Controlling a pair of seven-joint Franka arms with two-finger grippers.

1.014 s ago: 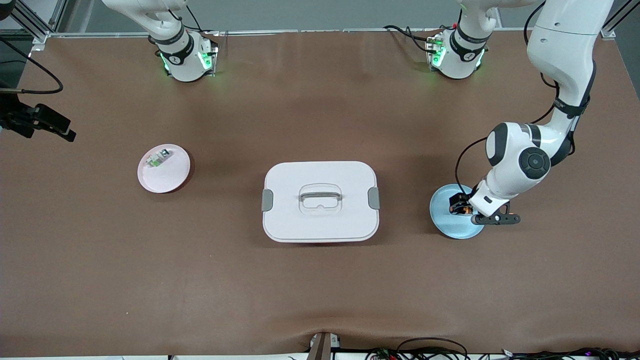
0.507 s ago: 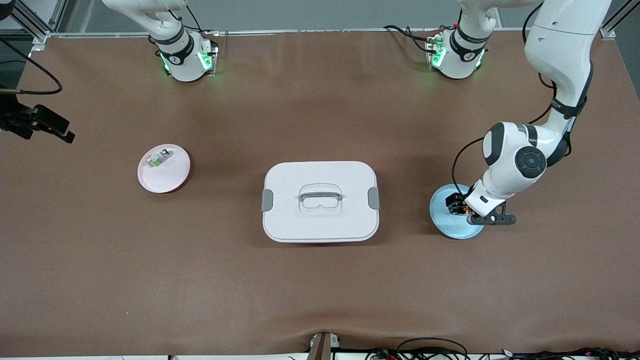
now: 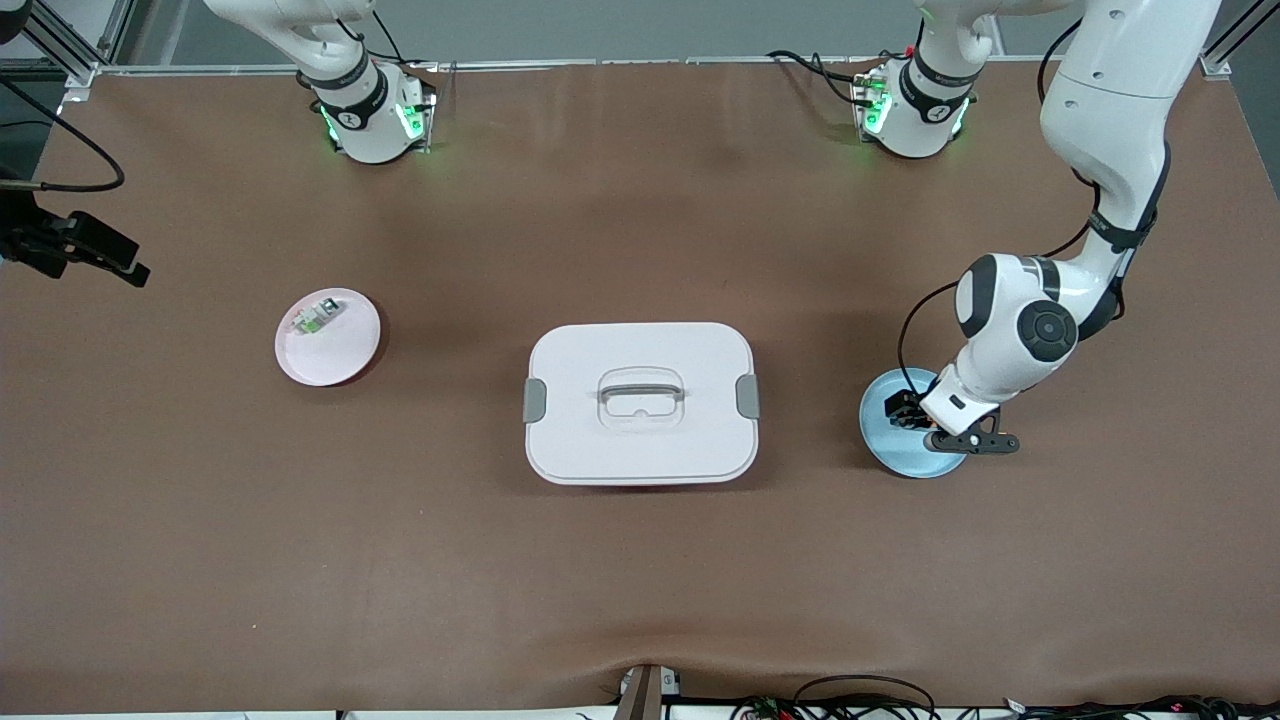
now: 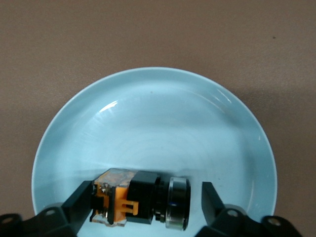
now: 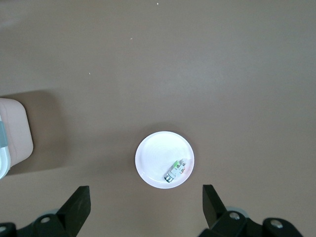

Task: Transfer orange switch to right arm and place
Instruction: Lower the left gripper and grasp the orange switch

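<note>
1. We see the left gripper [image 4: 147, 205] down at the blue plate [image 4: 148, 108], its 2 fingers [image 4: 81, 197] spread wide with the orange switch [image 4: 140, 200] lying between them; one finger is just beside the switch's orange end, the other stands apart from its silver ring end.
2. The orange switch lies on its side in the blue plate, near the middle, not lifted; in the front view the left gripper [image 3: 915, 412] covers most of it.
3. The blue plate [image 3: 890, 445] sits on the brown table [image 3: 640, 580] toward the left arm's end, beside the white lidded box [image 3: 640, 402] at the table's middle.
4. We see the right gripper [image 5: 145, 210] hanging high over the pink plate [image 5: 158, 155], fingers spread and holding nothing; the right arm waits.
5. The pink plate [image 3: 335, 350] lies toward the right arm's end and carries a clear-and-green small part [image 3: 313, 317] near its rim
</note>
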